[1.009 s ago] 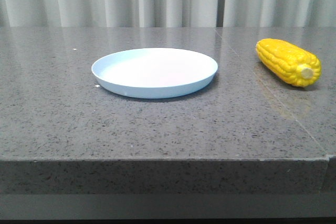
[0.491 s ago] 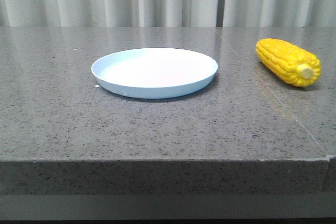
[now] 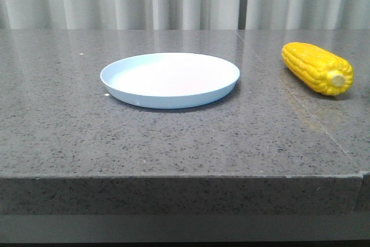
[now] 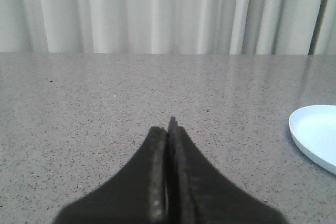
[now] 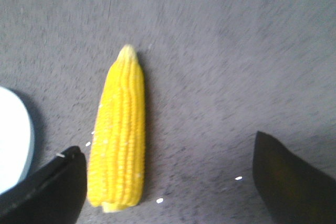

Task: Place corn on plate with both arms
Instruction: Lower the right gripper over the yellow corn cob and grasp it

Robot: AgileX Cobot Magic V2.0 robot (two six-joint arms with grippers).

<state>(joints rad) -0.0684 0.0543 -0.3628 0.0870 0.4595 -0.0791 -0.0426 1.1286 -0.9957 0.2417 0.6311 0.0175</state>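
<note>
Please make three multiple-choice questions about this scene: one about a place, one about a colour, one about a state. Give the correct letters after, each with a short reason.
1. Where does the corn lie?
A. on the plate
B. on the table, to the right of the plate
C. held in the air

2. What colour is the plate?
A. pale blue-white
B. red
C. black

3. How do the jaws of the left gripper stand?
A. wide apart
B. pressed together, holding nothing
C. closed on the corn

Answers:
1. B, the front view shows the corn on the grey table, apart from the plate.
2. A, the plate is pale blue-white in the front view.
3. B, the left wrist view shows both dark fingers meeting with nothing between them.
</note>
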